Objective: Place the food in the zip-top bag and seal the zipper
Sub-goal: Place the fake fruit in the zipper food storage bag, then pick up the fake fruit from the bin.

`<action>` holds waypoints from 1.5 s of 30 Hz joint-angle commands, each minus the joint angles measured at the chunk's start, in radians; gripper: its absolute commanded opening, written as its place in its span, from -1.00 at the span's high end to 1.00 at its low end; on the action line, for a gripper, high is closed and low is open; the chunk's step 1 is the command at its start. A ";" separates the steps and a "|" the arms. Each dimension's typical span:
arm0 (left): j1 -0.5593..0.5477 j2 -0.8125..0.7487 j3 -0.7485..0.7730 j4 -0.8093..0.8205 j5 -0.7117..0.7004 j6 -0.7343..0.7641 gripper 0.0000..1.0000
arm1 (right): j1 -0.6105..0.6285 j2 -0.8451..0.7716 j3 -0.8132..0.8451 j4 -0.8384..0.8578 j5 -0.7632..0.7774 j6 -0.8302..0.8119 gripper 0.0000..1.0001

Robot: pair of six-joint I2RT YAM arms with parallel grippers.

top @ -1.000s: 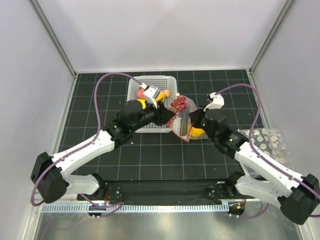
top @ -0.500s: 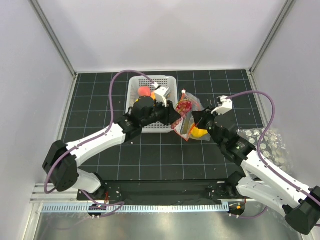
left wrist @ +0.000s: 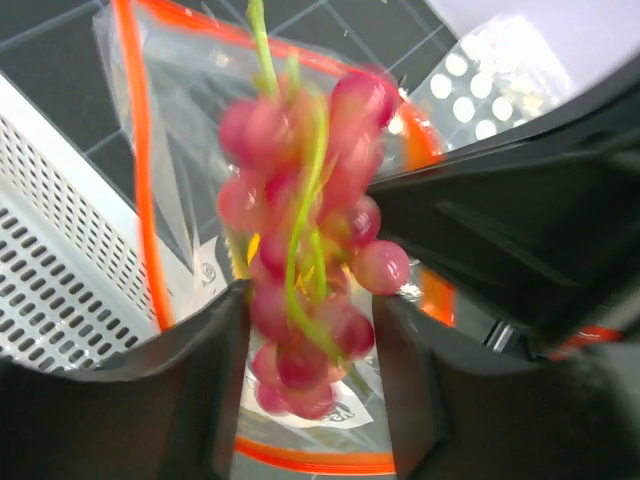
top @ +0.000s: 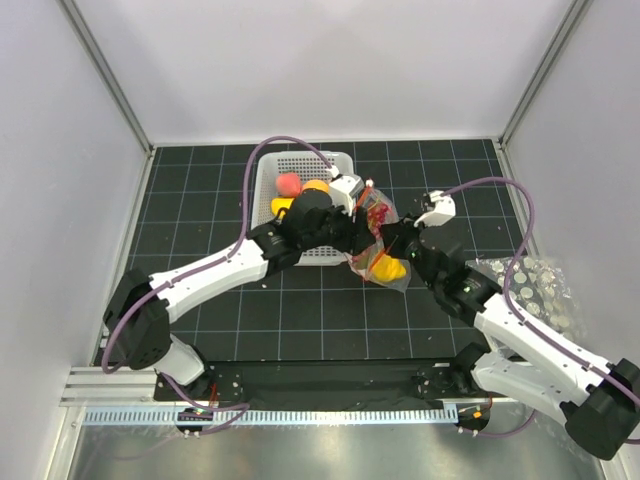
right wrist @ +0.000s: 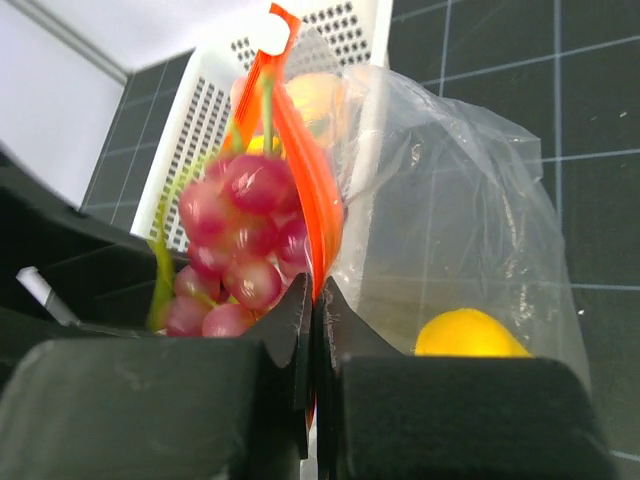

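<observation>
The zip-top bag (top: 392, 262) (right wrist: 450, 200) hangs at mid-table, mouth up. My right gripper (top: 392, 236) (right wrist: 315, 290) is shut on one side of its red-orange zipper (right wrist: 300, 160) (left wrist: 140, 180). A yellow fruit (right wrist: 470, 335) (top: 388, 268) lies in the bag's bottom. The dark red grapes (left wrist: 300, 250) (right wrist: 240, 250) (top: 372, 210) hang blurred in the bag's mouth, between the parted fingers of my left gripper (left wrist: 310, 300) (top: 362, 225), with a gap on the right finger's side. A pink-red peach (top: 288, 183), an orange piece (top: 316, 186) and a yellow one (top: 282, 207) sit in the basket.
The white perforated basket (top: 270, 170) (right wrist: 200, 130) stands just left of the bag, under my left arm. A clear sheet with white dots (top: 530, 285) (left wrist: 480, 80) lies at the right edge. Grey walls close in the dark gridded table (top: 330, 320).
My left arm has swung right and carried the grapes from the basket's side to the bag's mouth, and its fingers have spread. My right gripper kept its hold on the bag.
</observation>
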 commanded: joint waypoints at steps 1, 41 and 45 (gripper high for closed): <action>-0.002 0.039 0.074 -0.052 -0.021 0.013 -0.16 | 0.001 -0.074 -0.010 0.074 0.039 0.011 0.98; 0.226 0.347 0.295 -0.321 -0.715 0.116 -0.99 | 0.000 -0.064 0.001 -0.038 0.265 0.025 0.98; 0.229 0.424 0.370 -0.342 -0.742 0.060 -0.99 | 0.001 -0.061 0.003 -0.032 0.257 0.024 0.98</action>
